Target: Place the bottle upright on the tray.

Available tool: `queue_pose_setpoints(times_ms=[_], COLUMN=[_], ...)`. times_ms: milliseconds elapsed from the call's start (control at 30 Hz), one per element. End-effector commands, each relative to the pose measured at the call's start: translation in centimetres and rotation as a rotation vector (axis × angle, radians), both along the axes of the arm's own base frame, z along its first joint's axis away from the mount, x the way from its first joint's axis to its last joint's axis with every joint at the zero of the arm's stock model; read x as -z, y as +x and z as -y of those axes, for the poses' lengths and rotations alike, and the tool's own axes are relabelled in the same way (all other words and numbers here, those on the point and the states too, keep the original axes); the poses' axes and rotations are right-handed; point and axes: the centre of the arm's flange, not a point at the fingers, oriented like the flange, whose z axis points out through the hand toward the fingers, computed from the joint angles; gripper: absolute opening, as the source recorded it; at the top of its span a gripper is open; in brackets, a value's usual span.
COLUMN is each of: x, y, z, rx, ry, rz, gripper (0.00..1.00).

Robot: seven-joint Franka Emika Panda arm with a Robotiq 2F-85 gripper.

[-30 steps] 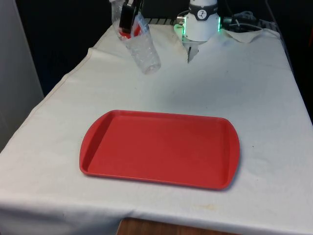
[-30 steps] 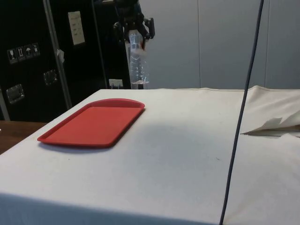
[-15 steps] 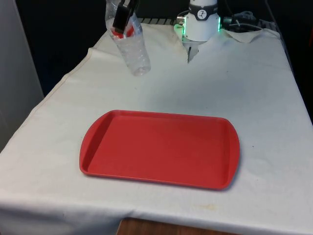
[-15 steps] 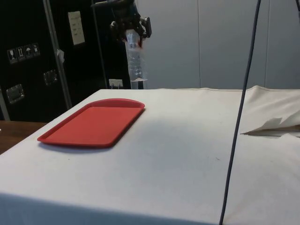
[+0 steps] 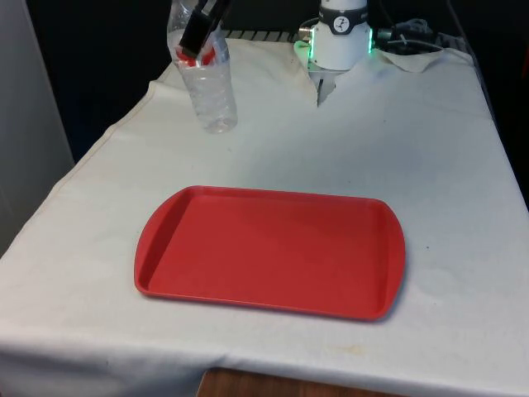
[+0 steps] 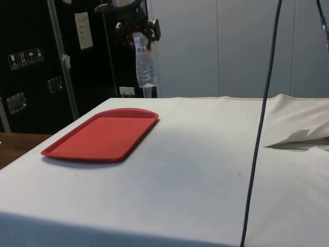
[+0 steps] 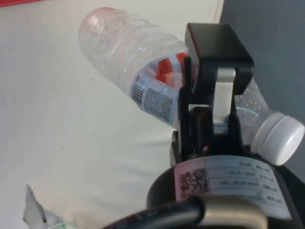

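While the gripper [image 5: 201,33] clamps its label, the bottle [image 5: 207,87] hangs nearly upright beyond the tray [image 5: 269,251].

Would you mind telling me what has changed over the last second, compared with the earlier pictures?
The gripper, shut on the bottle throughout, has carried it toward the front view's left and kept it at about the same height above the table in the side view. The bottle has also swung from a clear tilt to nearly upright. Nothing was taken or released. The red tray lies where it was.

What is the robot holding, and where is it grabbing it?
The gripper holds a clear plastic bottle by its upper part, near the label.
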Motion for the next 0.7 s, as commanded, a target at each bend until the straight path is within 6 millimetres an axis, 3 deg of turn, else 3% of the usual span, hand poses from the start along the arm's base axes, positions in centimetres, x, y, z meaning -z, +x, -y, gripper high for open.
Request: queue_pose_setpoints(times_ms=[0, 433, 667], x=[0.0, 0.5, 1.3], y=[0.4, 2.2, 4.0], z=[-0.1, -0.9, -2.3], rx=[0.005, 0.004, 0.011], ry=[-0.019, -0.105, -0.174], rz=[0.011, 0.039, 0.07], gripper=[0.33, 0.33, 0.33])
